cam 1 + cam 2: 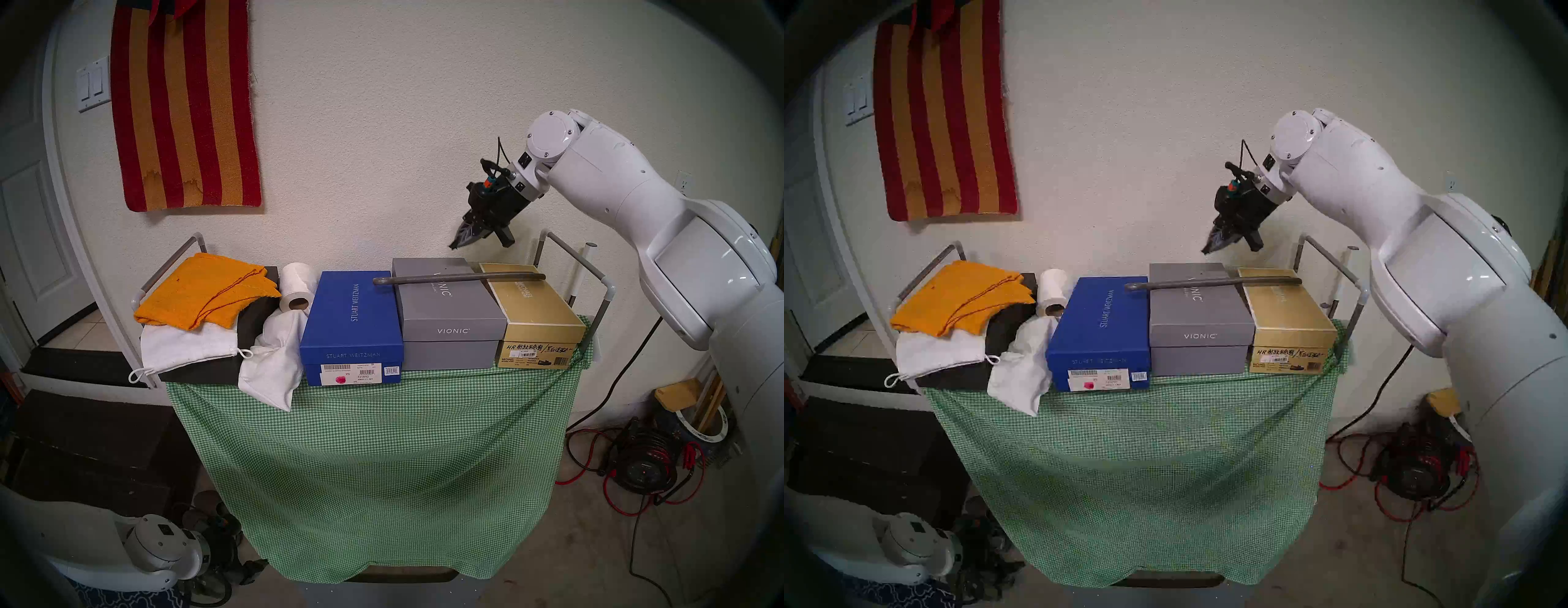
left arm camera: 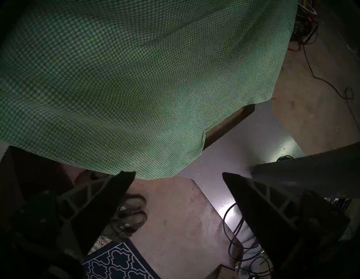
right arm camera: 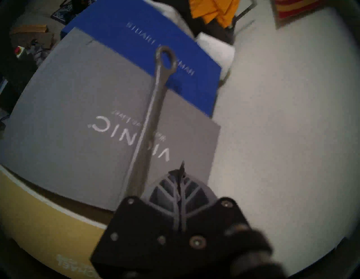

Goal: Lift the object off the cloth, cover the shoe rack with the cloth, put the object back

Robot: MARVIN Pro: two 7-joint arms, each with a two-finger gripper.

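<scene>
The grey metal bar (image 1: 458, 278) lies across the tops of the blue, grey and gold shoe boxes, ring eye to the left; it also shows in the right wrist view (image 3: 153, 109). The green-and-white check cloth (image 1: 373, 467) hangs down the front of the shoe rack (image 1: 581, 259), its top edge under the boxes. My right gripper (image 1: 460, 240) is closing and empty, above the bar near the wall. My left gripper (image 2: 178, 173) is open and empty, low by the cloth's bottom hem (image 2: 136, 78).
A blue box (image 1: 352, 314), grey box (image 1: 445, 305) and gold box (image 1: 534, 305) stand on the rack's top. An orange towel (image 1: 203, 293), paper roll (image 1: 297, 284) and white bags (image 1: 271, 361) sit left. Shoes (image 2: 130, 214) and red cables (image 1: 636, 467) lie on the floor.
</scene>
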